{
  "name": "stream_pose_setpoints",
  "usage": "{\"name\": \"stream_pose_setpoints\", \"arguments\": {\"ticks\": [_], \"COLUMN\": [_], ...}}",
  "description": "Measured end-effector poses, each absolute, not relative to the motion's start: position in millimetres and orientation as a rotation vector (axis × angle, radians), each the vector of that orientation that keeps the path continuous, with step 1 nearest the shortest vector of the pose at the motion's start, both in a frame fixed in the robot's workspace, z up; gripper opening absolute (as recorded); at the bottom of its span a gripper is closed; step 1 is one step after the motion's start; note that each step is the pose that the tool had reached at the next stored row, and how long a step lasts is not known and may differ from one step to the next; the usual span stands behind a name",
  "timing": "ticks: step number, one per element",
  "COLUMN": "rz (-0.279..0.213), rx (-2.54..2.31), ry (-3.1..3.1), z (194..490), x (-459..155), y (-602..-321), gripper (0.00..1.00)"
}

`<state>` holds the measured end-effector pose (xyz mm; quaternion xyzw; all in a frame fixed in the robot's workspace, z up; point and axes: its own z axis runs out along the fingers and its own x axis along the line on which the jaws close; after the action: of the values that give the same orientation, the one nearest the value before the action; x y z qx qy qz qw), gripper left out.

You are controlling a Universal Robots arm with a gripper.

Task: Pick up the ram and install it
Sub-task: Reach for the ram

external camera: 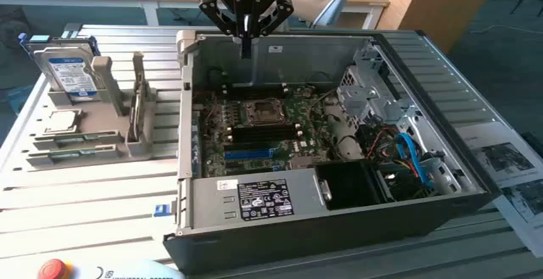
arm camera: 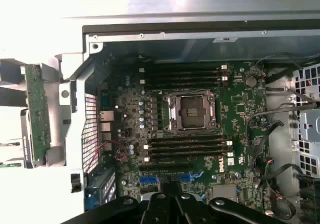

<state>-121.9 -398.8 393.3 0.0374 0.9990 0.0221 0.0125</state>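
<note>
The ram, a long green board, stands on edge in a grey rack outside the computer case, beside its side wall. My gripper hangs over the open case, well away from the ram. Its fingers are shut together and I see nothing between them. Below lies the motherboard, with black memory slots on one side of the empty processor socket and more slots on the other.
A silver hard drive with a blue label stands at the exterior view's left, with a small square processor chip in front of it. Cables and a drive cage fill the case's right side. Papers lie right of the case.
</note>
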Motion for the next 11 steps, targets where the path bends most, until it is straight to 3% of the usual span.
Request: {"name": "stream_pose_setpoints", "arguments": {"ticks": [11], "rz": [0.069], "rx": [0.117], "ry": [3.114], "z": [393.3], "x": [-121.9], "y": [-398.9], "gripper": [0.11]}}
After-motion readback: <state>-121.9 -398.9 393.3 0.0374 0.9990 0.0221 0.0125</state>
